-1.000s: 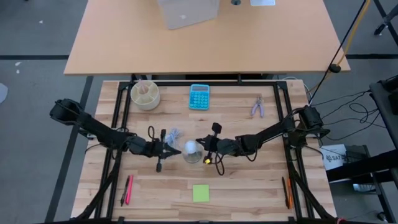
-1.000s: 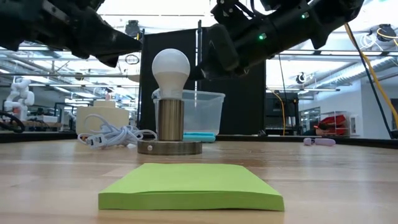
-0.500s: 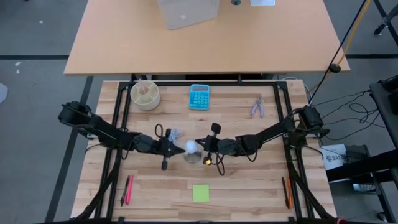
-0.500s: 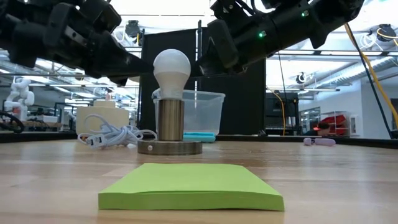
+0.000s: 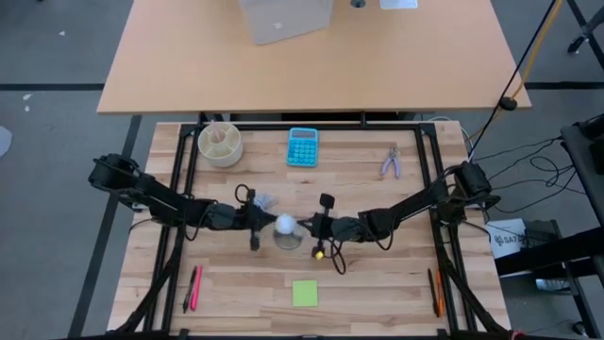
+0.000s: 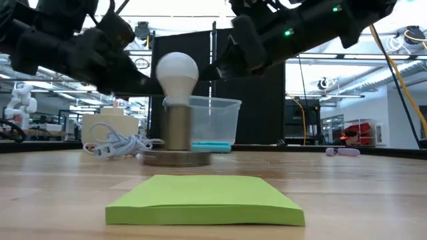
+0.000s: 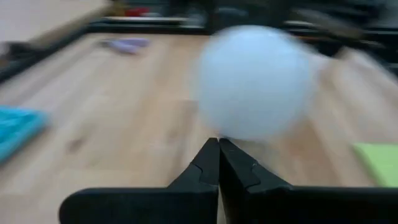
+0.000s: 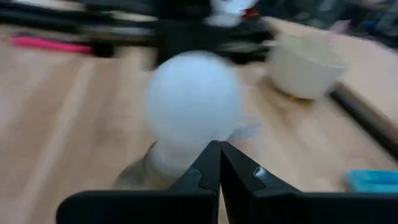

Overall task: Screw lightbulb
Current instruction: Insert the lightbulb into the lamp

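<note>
Here the lightbulb (image 5: pixel 284 224) stands upright in a grey metal socket (image 6: pixel 176 131) on a round base disc (image 6: pixel 175 159), near the middle of the wooden table (image 5: pixel 359 274). Everything else is placed from that bulb. The left gripper (image 5: pixel 265 222) is just beside the globe on its left side, fingers pressed together with nothing between them; in the left wrist view the closed fingertips (image 7: pixel 218 151) point right at the underside of the white globe (image 7: pixel 254 91). The right gripper (image 5: pixel 302 226) is just beside the bulb on the opposite side, its fingers likewise pressed together and empty, and in the right wrist view the closed tips (image 8: pixel 219 155) sit at the bulb's neck. Whether either gripper actually touches the glass cannot be told.

In the low view both dark arms reach in at globe height from either side of the bulb. A white coiled cable (image 6: pixel 120 145) lies just left of the socket. A green sticky-note pad (image 5: pixel 305 293) lies on the near side of the bulb, well apart from it. On the far side sit a blue calculator (image 5: pixel 303 146), a round cream holder (image 5: pixel 220 144) and a small pair of pliers (image 5: pixel 392 162). Pens (image 5: pixel 194 287) lie at the front left.
</note>
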